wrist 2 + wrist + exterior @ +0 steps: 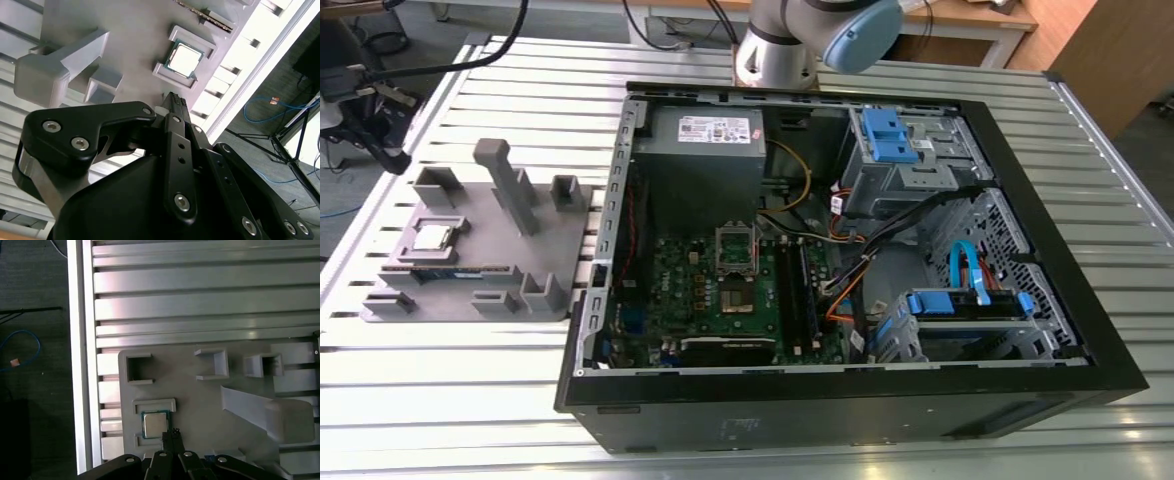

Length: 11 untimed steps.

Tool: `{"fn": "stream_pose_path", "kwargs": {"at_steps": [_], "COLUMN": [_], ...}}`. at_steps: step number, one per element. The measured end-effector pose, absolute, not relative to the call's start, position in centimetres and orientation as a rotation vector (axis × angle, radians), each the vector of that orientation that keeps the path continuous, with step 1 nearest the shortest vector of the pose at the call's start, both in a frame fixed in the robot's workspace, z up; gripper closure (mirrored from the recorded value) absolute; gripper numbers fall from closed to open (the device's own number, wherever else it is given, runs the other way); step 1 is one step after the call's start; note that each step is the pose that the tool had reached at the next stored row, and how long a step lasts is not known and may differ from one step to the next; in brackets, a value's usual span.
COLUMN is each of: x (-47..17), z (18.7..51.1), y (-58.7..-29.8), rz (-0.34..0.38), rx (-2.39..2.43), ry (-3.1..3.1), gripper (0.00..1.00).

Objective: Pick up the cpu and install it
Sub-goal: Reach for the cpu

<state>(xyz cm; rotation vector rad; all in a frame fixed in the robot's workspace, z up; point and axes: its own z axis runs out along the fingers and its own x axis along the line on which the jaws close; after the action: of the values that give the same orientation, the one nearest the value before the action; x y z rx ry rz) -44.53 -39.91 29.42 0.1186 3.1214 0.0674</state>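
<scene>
Silvery-grey metal top of the cpu [154, 424] faces up from a square framed pocket in the grey holder tray [200, 400]. It lies just beyond the tips of the gripper [172, 434] in the first wrist view. The black fingers are drawn together to a narrow point with nothing between them. The second wrist view gives the same reading: gripper [173, 100] pointing down at the tray [135, 45], cpu [184, 59] a little ahead of the tips and apart from them, lying flat and not yet lifted. The tips stand well above the tray. A tall slanted post [55, 65] of the tray rises off to one side of the gripper, farther away than the cpu. In the exterior view the cpu [430, 237] sits on the tray [474, 240], which rests on a slatted metal table [454, 400]. An opened computer case [854, 400] lies on the same table, well apart from the cpu, with its green motherboard [720, 300] exposed.
</scene>
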Motion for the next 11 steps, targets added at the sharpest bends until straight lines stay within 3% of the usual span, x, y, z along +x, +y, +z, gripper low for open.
{"fn": "stream_pose_path", "kwargs": {"at_steps": [11], "x": [-45.06], "z": [28.33], "y": [-39.93], "rz": [0.067], "rx": [0.118], "ry": [3.121], "gripper": [0.89]}}
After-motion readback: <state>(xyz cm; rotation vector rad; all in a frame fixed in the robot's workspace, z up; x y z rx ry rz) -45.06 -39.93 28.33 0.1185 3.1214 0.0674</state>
